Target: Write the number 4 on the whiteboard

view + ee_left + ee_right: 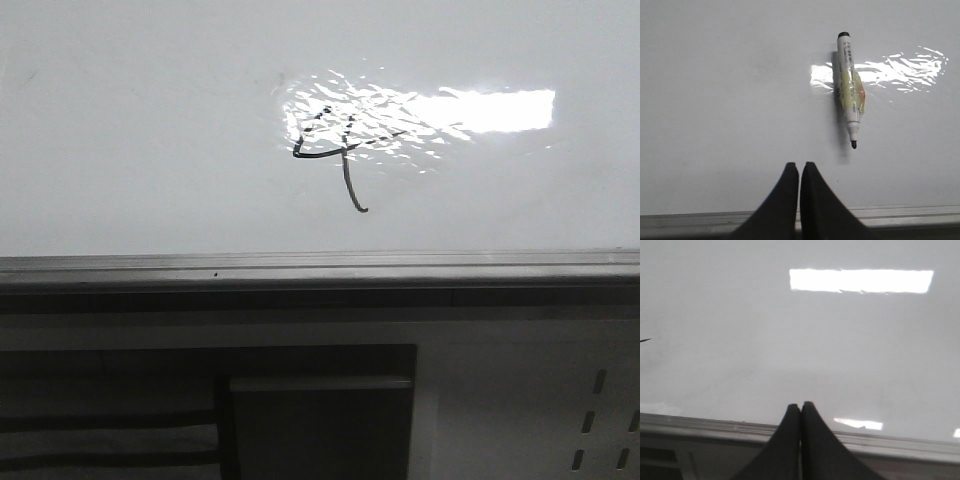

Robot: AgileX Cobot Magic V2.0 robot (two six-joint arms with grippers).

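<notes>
Two sets of jaws clenched on nothing, left gripper (799, 167), right gripper (800, 406), marker (849, 89) apart on whiteboard (730, 100)

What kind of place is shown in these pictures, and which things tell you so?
Probably a lab or workshop test bench, not a classroom. A glossy whiteboard stands upright with a grey edge rail, a hand-drawn 4 on it, an uncapped marker stuck to it, and a white perforated panel beneath.
</notes>
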